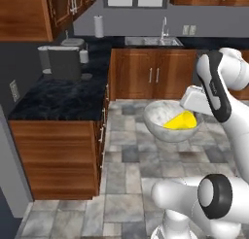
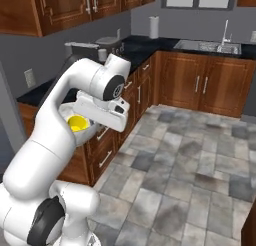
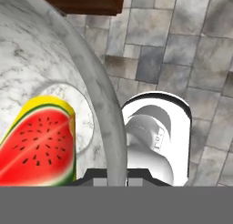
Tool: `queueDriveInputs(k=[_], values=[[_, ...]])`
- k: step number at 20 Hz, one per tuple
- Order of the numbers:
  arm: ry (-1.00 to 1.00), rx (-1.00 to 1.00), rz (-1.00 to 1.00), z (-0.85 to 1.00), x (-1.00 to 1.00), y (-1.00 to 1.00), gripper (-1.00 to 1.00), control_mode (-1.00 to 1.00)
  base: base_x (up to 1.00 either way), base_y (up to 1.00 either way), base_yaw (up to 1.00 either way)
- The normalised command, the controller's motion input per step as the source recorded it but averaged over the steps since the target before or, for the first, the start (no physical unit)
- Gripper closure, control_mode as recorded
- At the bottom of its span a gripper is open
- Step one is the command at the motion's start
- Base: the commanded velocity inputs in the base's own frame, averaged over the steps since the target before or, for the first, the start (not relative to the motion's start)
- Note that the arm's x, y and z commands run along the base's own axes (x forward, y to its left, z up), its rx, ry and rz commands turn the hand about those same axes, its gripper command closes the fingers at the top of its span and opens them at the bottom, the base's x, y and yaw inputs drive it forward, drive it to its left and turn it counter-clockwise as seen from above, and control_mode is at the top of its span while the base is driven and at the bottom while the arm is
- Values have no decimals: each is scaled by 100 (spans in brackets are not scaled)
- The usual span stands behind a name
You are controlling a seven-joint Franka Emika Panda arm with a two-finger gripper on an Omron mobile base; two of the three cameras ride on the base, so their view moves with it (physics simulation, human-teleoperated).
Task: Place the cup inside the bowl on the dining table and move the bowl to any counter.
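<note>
Left base view: cup (image 1: 182,121) lies inside bowl (image 1: 171,120), which the end effector (image 1: 193,117) grips by the rim, carried above the floor; worktop (image 1: 63,99) placement remains.

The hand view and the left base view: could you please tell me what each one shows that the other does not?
Hand view alone: the watermelon picture on the cup, and the bowl's rim running between the gripper's fingertips.
Left base view alone: the bowl held in the air above the floor, and beyond it the counter with a grey appliance and the sink.
Both: the yellow cup lying on its side inside the bowl, with grey floor tiles below.
</note>
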Motion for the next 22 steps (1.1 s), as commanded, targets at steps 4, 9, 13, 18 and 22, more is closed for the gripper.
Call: queueDriveInputs(k=[4, 9, 13, 18, 22], values=[[0, 0, 0, 0, 0, 0, 100, 100, 95, 3, 15], [0, 0, 0, 0, 0, 0, 100, 100, 100, 0, 13], [0, 0, 0, 0, 0, 0, 100, 100, 98, 0, 14], [0, 0, 0, 0, 0, 0, 100, 100, 62, 18, 16], [0, 0, 0, 0, 0, 0, 100, 100, 51, 44, 16]])
